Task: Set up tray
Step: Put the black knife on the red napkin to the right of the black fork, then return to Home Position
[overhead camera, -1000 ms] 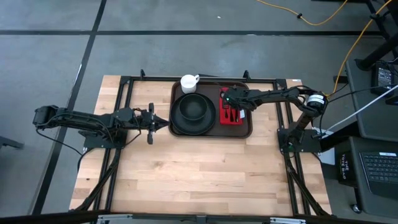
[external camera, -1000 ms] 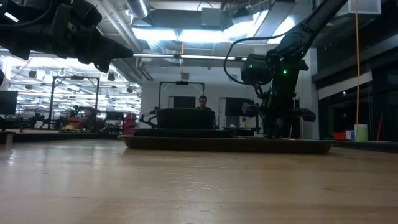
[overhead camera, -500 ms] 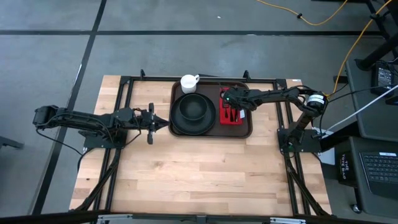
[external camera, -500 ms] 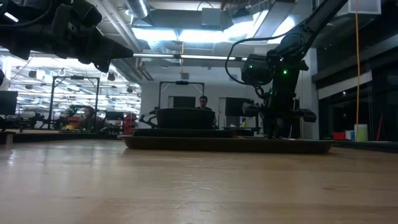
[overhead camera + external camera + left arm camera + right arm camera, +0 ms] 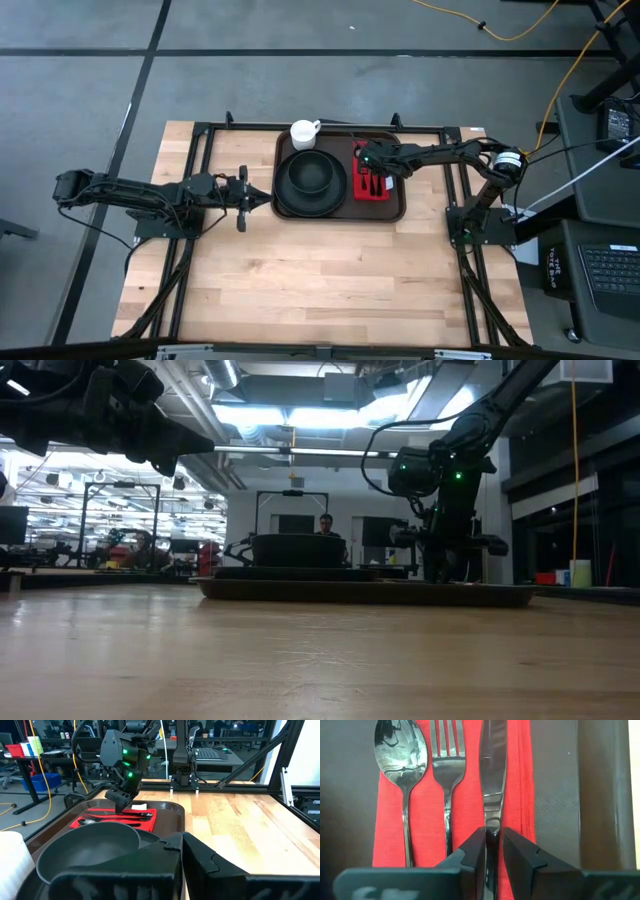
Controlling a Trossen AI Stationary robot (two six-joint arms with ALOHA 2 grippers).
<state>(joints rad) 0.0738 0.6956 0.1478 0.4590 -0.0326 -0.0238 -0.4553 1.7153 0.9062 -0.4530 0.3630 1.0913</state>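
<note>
Broadly, the wooden table carries the dark brown tray at its far edge, slightly right of centre. On the tray sit, from left to right, a round black plate with a black bowl in it, then a red napkin near the tray's right rim. A white mug stands at the tray's far left corner, just beyond the plate.

On the napkin lie a spoon, a fork and a knife, side by side and roughly parallel, the knife closest to the napkin's edge.

The right gripper is down over the napkin, its fingers drawn narrow around the knife's handle; the wrist view shows the handle running between them, but it appears to have let go of the knife. The left gripper hovers left of the tray, near the plate's rim, fingers fully together with nothing between them.

Judging from this, the cutlery is laid and the knife is the last piece, just released. The risk lies in the lift: if the fingers catch the handle, the knife could be dragged askew or tipped against the fork, and the napkin could be pulled along, rucking it under all three pieces. A sideways withdrawal could also nudge the fork.
</note>
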